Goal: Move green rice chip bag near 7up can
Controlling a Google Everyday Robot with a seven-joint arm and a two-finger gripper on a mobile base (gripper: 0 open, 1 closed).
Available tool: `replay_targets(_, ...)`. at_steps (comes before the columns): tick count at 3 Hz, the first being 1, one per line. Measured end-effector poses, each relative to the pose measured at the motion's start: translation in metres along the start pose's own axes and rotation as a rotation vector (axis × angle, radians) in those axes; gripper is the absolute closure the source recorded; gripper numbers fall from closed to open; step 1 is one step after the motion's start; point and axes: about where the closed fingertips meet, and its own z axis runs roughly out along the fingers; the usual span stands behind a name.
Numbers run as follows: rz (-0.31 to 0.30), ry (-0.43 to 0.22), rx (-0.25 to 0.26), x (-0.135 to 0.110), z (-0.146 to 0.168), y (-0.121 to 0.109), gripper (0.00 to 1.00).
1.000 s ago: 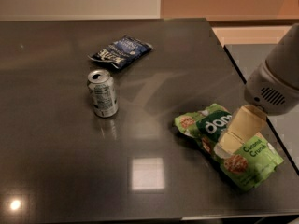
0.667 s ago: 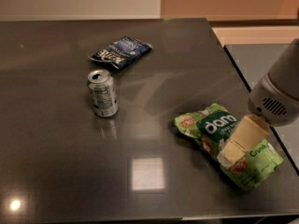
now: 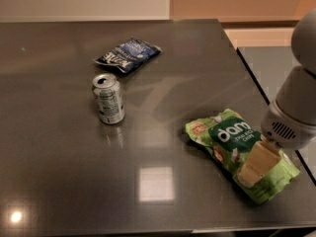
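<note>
Dark glossy table point(image 3: 59, 181). Gripper point(image 3: 254, 164) rests on green rice chip bag point(image 3: 222, 132) at 4 o'clock, likely to grasp it; whether it pinches, cannot tell. 7up can point(image 3: 108, 98) at 9 o'clock.

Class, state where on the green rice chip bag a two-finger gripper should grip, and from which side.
Probably pinch the green rice chip bag across its narrow width, from above: it lies flat on the table, so its sides offer little. The gripper is over its lower right end.

Blue bag point(image 3: 127, 55) (chips, perhaps), dark table point(image 3: 59, 181)
</note>
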Motion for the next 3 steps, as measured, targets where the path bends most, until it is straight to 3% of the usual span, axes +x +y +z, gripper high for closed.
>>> replay_targets(1, -0.014, 0.046, 0.035, -0.002, 0.004, 0.002, 0.53)
replay_targets(3, -0.161, 0.045, 0.205, -0.058, -0.045, 0.014, 0.98)
